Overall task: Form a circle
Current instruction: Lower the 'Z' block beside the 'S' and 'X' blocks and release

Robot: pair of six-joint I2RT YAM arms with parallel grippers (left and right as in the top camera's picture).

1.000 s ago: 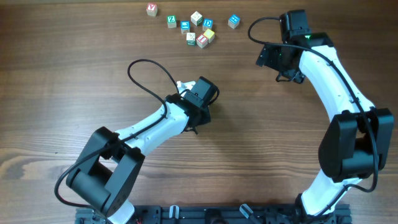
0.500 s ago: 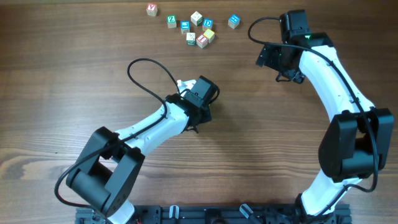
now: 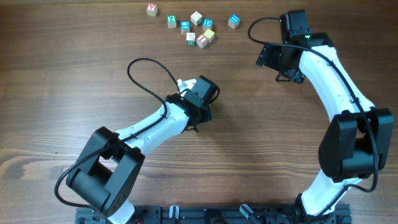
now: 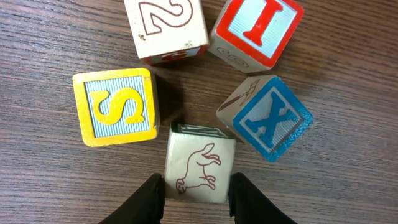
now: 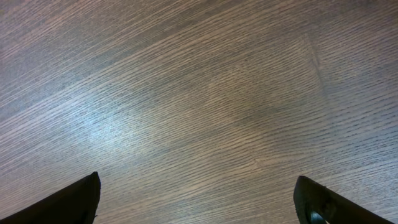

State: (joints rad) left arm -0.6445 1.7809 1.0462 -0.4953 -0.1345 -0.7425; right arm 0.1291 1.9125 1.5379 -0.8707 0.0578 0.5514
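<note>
- Five square-edged wooden letter cubes form the circle (image 4: 118, 115), printed faces up, on the grained table (image 4: 348, 180) at mid-table.
- Left gripper (image 4: 198, 193), pointing straight down, clamps the ring's animal cube (image 4: 200, 165).
- Right gripper (image 5: 199, 196), spread wide, hovers above wood grain.

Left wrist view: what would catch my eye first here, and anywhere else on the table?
A ring of five letter blocks fills the left wrist view, and the left pincer grips its nearest one, the animal block. From overhead, loose cubes lie scattered at the far side, and the right pincer hangs wide open over the wooden table.
</note>
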